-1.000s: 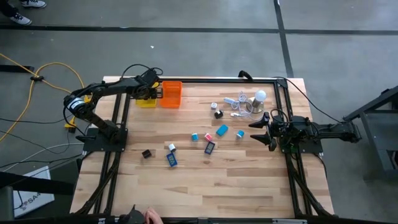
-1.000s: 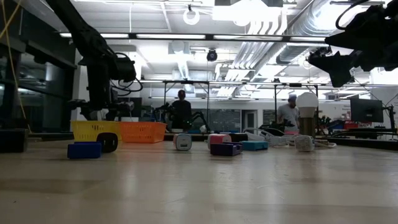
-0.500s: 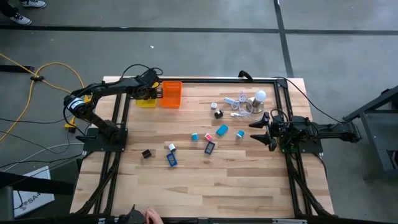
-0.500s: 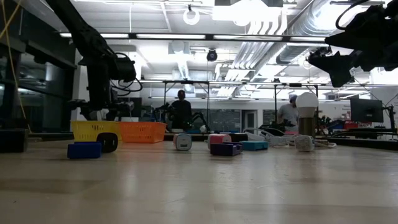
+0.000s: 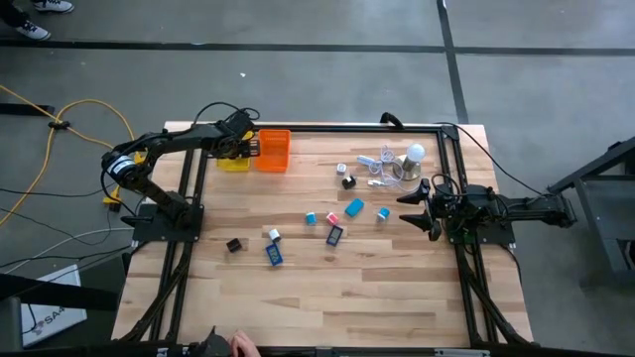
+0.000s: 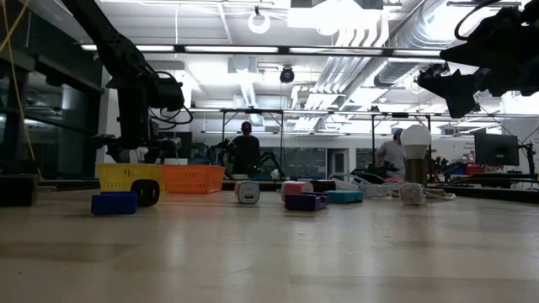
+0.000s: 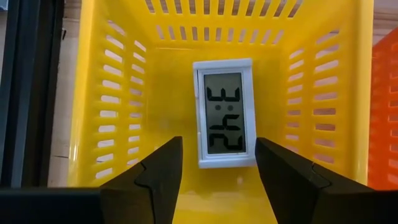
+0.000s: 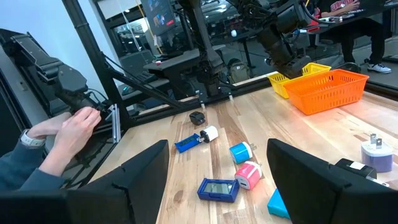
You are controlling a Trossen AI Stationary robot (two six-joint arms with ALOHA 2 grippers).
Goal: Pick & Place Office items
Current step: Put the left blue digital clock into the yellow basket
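My left gripper hangs open over the yellow basket at the table's far left, pointing steeply down. A white item with a grey number display lies flat on the basket's floor below the fingers, which stand apart and clear of it. Other office items lie spread on the wood: a black piece, a blue one, a pink-red one and light-blue ones. At the table's right side, my right gripper is open, level and holding nothing.
An orange basket stands right beside the yellow one. A white bulb and a white cable lie at the far right. A person's hand rests at the near edge by the frame. Bare wood lies along the near side.
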